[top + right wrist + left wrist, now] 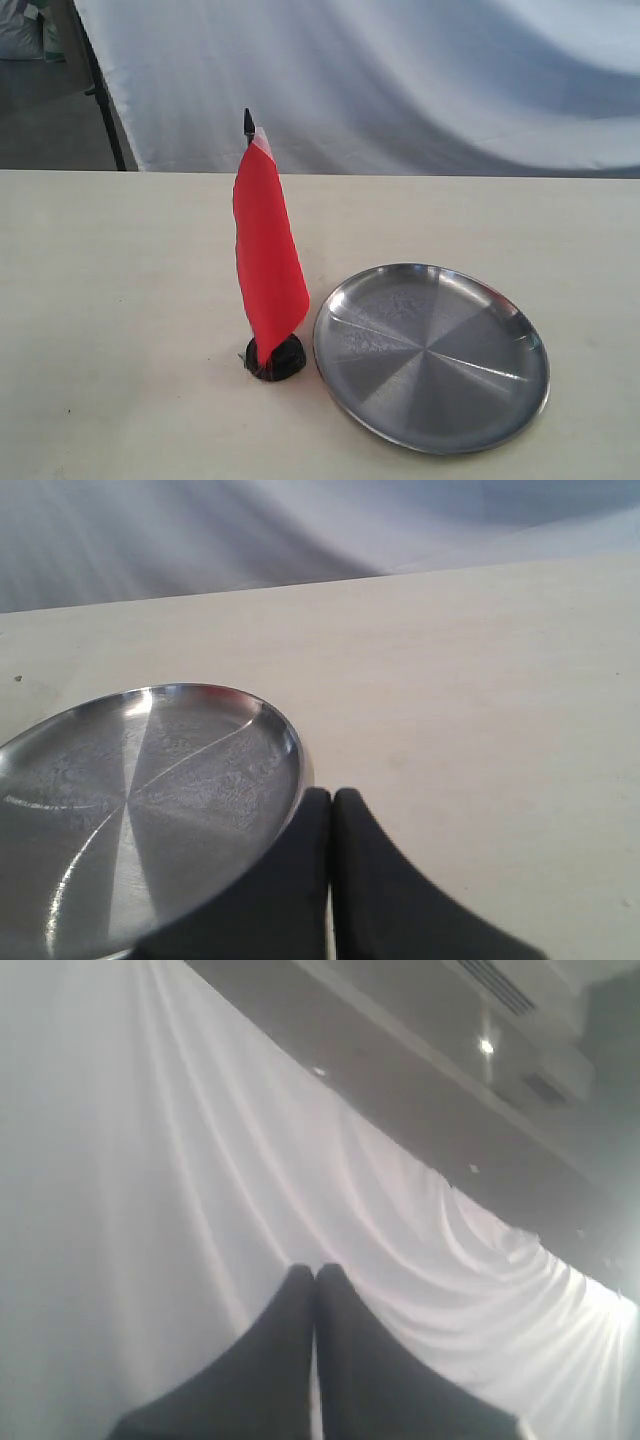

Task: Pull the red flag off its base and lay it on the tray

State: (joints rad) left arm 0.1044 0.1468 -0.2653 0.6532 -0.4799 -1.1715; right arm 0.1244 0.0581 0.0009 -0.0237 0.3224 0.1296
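The round shiny steel tray (440,372) lies empty; at its 9 o'clock the small red cloth flag (268,260) stands in the round black base (278,361). No step is done yet. Jaws of the left gripper (316,1272) and the right gripper (332,795) are pressed together, empty.

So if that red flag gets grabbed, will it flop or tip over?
The red flag cloth hangs limp, so it would probably crumple. The base looks small under a tall flag, so a sideways pull may tip it.
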